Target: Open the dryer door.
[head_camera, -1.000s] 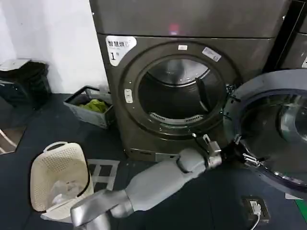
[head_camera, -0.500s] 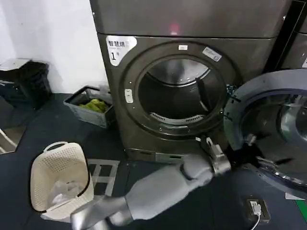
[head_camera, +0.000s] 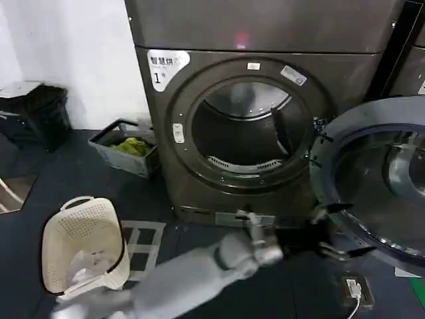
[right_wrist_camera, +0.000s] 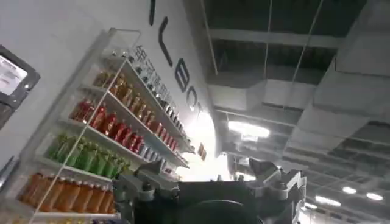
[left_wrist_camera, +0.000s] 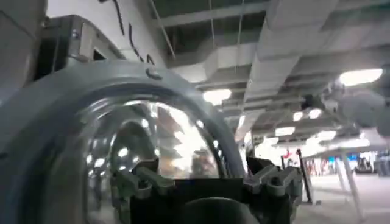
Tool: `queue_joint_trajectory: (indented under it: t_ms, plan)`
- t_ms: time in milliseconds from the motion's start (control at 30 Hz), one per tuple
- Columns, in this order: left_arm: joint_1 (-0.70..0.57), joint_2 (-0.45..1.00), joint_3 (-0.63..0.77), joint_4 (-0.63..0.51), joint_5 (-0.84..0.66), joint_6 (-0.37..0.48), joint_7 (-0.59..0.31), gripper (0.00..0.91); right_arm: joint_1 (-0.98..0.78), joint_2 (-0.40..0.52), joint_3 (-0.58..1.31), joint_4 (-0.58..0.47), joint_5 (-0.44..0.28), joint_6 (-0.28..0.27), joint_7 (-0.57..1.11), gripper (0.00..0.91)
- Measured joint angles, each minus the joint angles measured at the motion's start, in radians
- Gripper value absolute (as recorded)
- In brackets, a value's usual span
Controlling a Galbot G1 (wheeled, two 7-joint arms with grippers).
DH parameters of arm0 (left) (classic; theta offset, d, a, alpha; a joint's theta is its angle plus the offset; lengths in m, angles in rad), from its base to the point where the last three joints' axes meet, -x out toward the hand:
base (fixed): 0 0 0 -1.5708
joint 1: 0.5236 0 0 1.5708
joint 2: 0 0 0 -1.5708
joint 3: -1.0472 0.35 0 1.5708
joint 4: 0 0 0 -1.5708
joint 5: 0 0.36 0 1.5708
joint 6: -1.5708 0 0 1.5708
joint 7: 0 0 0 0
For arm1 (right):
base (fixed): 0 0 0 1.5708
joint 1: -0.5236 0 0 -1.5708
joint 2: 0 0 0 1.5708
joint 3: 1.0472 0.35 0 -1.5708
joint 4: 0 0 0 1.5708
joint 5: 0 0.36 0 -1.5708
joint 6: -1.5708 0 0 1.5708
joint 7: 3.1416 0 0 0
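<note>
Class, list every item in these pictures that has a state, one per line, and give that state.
Dryer door: swung wide open to the right.
Drum: exposed, looks empty.
Left hand: open, below the door's lower rim.
Right hand: open, holding nothing.
White basket: upright, something pale inside.

White label (head_camera: 166,66) on dryer front (head_camera: 199,173), upper left of the opening: Chinese characters "智慧烘", with "1" below. Large dark lettering on wall (right_wrist_camera: 55,36) above the drinks shelves; not legible.
</note>
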Motion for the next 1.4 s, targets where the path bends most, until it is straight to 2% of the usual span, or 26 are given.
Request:
queue_joint_trajectory:
  t_ms: [200, 367, 600, 733, 833, 1100, 1267, 1400]
  plan:
    - [-0.053, 0.192, -0.016, -0.078, 0.095, 0.072, -0.022, 0.907, 0.008, -0.009, 0.027, 0.009, -0.074, 0.003, -0.003, 0.907]
    - [-0.090, 0.360, -0.016, -0.129, 0.155, 0.163, -0.032, 0.907, 0.004, -0.024, 0.059, 0.010, -0.097, 0.002, -0.003, 0.907]
    - [-0.129, 0.613, -0.018, -0.225, 0.086, 0.380, -0.125, 0.907, -0.002, -0.041, 0.086, -0.009, -0.175, 0.032, -0.007, 0.907]
    - [-0.140, 0.744, -0.002, -0.283, 0.034, 0.521, -0.192, 0.907, 0.001, -0.046, 0.084, -0.009, -0.178, 0.032, -0.008, 0.907]
    - [-0.142, 0.834, 0.010, -0.296, -0.031, 0.587, -0.189, 0.907, 0.000, -0.046, 0.081, -0.011, -0.181, 0.032, -0.012, 0.907]
    - [-0.202, 1.037, 0.061, -0.279, -0.031, 0.674, -0.063, 0.907, -0.013, -0.053, 0.071, -0.033, -0.192, 0.047, -0.013, 0.907]
    - [-0.279, 1.128, 0.089, -0.246, 0.070, 0.688, 0.106, 0.907, -0.021, -0.054, 0.069, -0.039, -0.197, 0.052, -0.016, 0.907]
    - [-0.445, 1.170, 0.210, -0.187, 0.151, 0.673, 0.264, 0.907, -0.030, -0.062, 0.079, -0.051, -0.195, 0.054, -0.016, 0.907]
